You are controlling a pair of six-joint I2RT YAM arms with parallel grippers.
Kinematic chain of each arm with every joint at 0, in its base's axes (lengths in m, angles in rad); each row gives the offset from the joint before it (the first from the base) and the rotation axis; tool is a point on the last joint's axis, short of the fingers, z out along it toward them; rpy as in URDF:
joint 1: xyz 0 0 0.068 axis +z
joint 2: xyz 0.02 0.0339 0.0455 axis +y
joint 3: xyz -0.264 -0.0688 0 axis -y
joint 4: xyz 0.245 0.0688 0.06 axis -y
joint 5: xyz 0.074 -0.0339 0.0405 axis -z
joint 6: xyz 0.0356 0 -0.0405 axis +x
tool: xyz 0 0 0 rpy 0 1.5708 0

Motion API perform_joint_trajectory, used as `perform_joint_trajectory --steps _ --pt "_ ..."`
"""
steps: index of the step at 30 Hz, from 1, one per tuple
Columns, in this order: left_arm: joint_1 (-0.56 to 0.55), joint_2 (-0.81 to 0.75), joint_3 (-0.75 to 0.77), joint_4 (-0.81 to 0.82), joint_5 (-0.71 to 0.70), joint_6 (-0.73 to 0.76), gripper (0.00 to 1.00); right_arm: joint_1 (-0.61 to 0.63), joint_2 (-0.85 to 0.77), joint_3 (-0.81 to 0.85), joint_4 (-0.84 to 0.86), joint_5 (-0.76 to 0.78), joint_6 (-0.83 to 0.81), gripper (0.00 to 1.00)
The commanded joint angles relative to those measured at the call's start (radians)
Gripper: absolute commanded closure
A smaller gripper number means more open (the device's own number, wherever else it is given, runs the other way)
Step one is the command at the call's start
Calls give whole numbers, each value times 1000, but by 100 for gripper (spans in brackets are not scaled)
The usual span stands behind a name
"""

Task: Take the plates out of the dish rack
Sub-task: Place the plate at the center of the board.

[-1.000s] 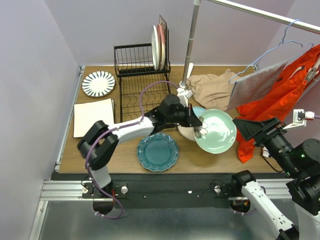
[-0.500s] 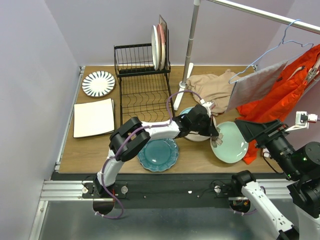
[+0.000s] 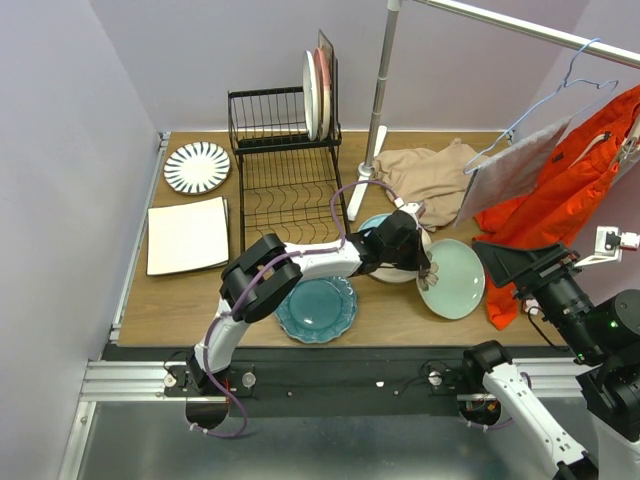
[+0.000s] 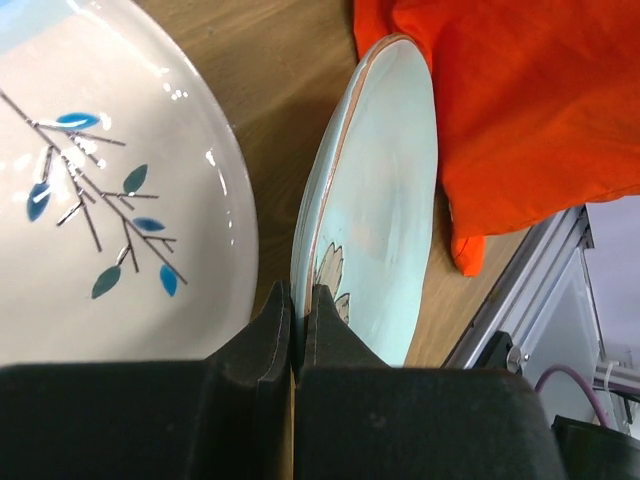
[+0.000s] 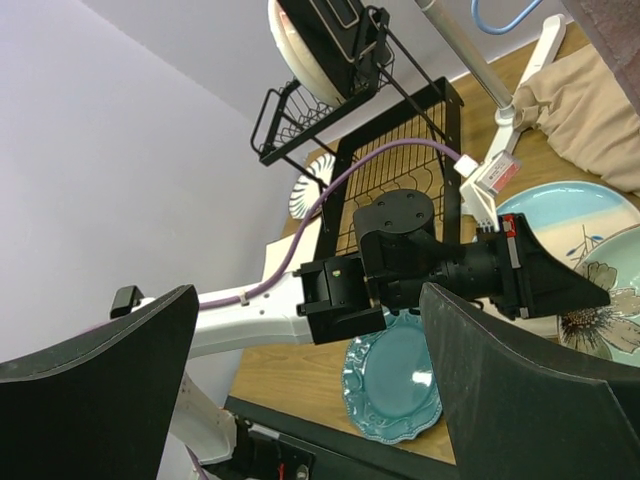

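Over the table, the left gripper pinches the pale green plate, seemingly tilted. Next: lay it flat, then release.

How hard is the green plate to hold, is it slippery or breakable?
Probably slippery: the green plate looks glossy, and the left claw pinches only its thin rim. Likely breakable, since it looks ceramic. It seems stiff, not bending though held by one edge.
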Motion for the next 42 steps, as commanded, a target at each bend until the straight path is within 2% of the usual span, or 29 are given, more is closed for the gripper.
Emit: perform_joint_trajectory --steps 1,17,19,28,42 --pt "-17 10 83 77 -36 -18 100 -3 -29 -3 -15 28 7 0" --pt "-40 88 152 63 -12 -26 99 -2 -37 -11 -23 28 0 0" --pt "-47 91 154 68 -6 -38 94 -2 -37 -15 -21 28 2 0" --pt "-59 117 171 71 8 -49 81 -2 -33 -8 -21 50 4 0" --pt "-90 119 143 63 -15 -47 70 -2 -33 3 -24 48 -6 0"
